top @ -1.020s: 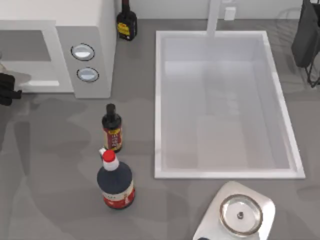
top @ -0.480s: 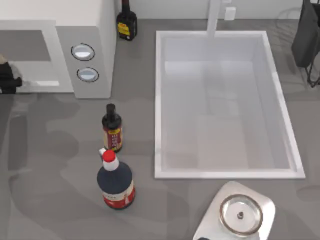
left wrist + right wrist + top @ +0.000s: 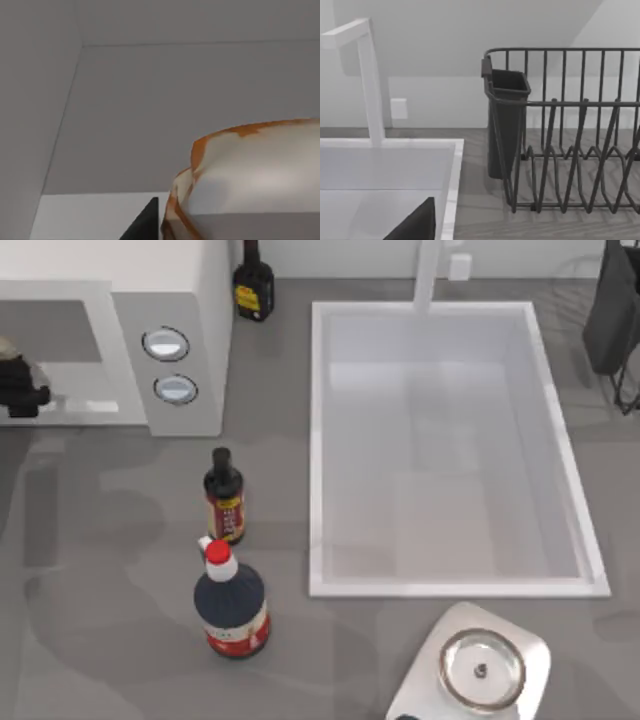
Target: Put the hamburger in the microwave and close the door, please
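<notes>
Grey tabletop [image 3: 120, 540] runs under everything, with a pale wall behind it. At the far left corner stands the microwave [image 3: 180, 300], a pale box with two round silver knobs [image 3: 166, 343] on its panel; its opening faces the near side and the cavity floor shows pale inside. The door is not visible in these views.

At the tabletop's left edge, right at the mouth of the microwave, sits the left pincer [image 3: 20, 385], a dark shape reaching into the cavity. It is pinching the hamburger [image 3: 250, 180]: the left wrist view shows the tan-orange bun large and close, held just above the pale cavity floor with the plain grey inner walls behind it, and one dark finger [image 3: 142, 225] beside the bun. From above, a small pale bit of the hamburger shows just past the dark pincer.

A dark bottle [image 3: 253, 285] stands at the far edge just beside the microwave's right wall. Two more stand in front of the microwave, near each other: a slim dark sauce bottle [image 3: 224, 497] and, nearer the front edge, a rounder one with a red cap [image 3: 231, 605].

A white sink [image 3: 320, 440] takes up the middle and right of the tabletop, its tap [image 3: 370, 80] at the far rim. A dark wire dish rack [image 3: 570, 130] with a cup holder stands at the far right corner. The right arm [image 3: 612, 310] is parked back toward the near side, facing the rack; whether its pincer is spread or closed cannot be told. A silver scale [image 3: 480, 670] lies at the near edge.
</notes>
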`<state>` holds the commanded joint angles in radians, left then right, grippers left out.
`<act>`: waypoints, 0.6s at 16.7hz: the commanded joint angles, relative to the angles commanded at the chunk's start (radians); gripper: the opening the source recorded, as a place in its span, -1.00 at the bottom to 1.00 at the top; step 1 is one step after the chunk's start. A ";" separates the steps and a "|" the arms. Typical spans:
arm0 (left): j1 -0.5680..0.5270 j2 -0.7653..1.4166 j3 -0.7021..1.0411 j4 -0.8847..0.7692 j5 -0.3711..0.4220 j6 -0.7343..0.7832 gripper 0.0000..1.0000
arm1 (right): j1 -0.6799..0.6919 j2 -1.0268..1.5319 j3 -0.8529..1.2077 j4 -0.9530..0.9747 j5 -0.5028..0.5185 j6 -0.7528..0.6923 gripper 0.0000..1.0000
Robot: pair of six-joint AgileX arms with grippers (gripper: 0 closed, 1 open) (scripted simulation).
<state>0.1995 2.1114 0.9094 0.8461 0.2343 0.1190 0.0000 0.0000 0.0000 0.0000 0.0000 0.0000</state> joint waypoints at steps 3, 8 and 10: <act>-0.041 0.060 0.121 -0.058 -0.022 0.019 -1.00 | 0.000 0.000 0.000 0.000 0.000 0.000 1.00; -0.088 0.208 0.383 -0.198 -0.049 0.015 -1.00 | 0.000 0.000 0.000 0.000 0.000 0.000 1.00; -0.086 0.267 0.491 -0.244 -0.053 -0.003 -1.00 | 0.000 0.000 0.000 0.000 0.000 0.000 1.00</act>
<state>0.1133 2.3779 1.4002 0.6017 0.1818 0.1161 0.0000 0.0000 0.0000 0.0000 0.0000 0.0000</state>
